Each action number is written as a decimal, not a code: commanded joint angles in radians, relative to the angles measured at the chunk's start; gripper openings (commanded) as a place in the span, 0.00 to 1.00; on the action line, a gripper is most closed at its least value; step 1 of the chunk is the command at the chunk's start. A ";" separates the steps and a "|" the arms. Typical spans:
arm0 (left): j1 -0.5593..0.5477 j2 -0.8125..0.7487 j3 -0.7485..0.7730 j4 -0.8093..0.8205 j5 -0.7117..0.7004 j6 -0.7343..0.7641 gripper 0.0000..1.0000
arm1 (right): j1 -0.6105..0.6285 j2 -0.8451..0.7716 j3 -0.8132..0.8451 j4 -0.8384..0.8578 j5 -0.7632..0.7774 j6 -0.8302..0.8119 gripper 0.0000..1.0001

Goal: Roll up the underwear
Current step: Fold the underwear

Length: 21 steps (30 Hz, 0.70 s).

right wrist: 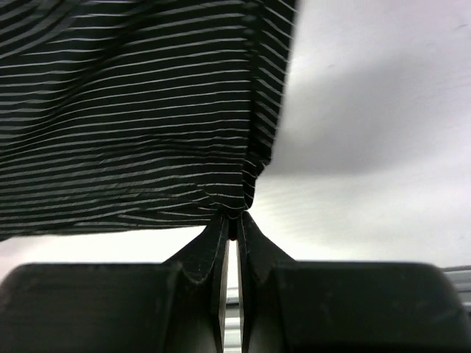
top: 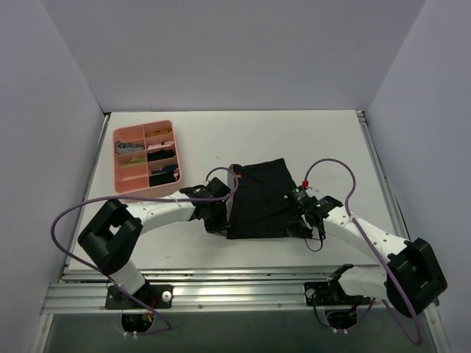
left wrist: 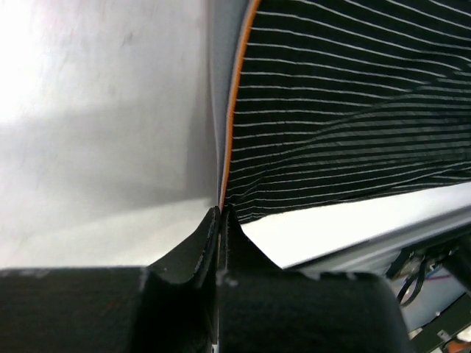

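White table (top: pixel 294 140) bears the striped black underwear (top: pixel 257 198), right of the pink tray (top: pixel 116 165). Left gripper (left wrist: pixel 221 215) pinches its orange-banded corner. Right gripper (right wrist: pixel 233 223) pinches the corner farther from the tray.

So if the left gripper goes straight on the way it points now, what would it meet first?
The underwear itself. The left gripper has its jaws shut on the corner by the orange band, and that banded edge runs on straight ahead. Depth beyond it is unclear.
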 commanded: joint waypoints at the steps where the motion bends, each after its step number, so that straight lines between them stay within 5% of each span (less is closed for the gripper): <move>1: -0.022 -0.109 -0.026 -0.086 -0.013 0.033 0.02 | 0.078 -0.066 0.054 -0.135 0.079 0.027 0.00; 12: -0.060 -0.512 -0.119 -0.259 -0.012 -0.138 0.02 | 0.270 -0.240 0.175 -0.378 0.173 0.222 0.00; 21: -0.054 -0.506 -0.048 -0.288 0.040 -0.151 0.02 | 0.276 -0.185 0.350 -0.438 0.271 0.210 0.00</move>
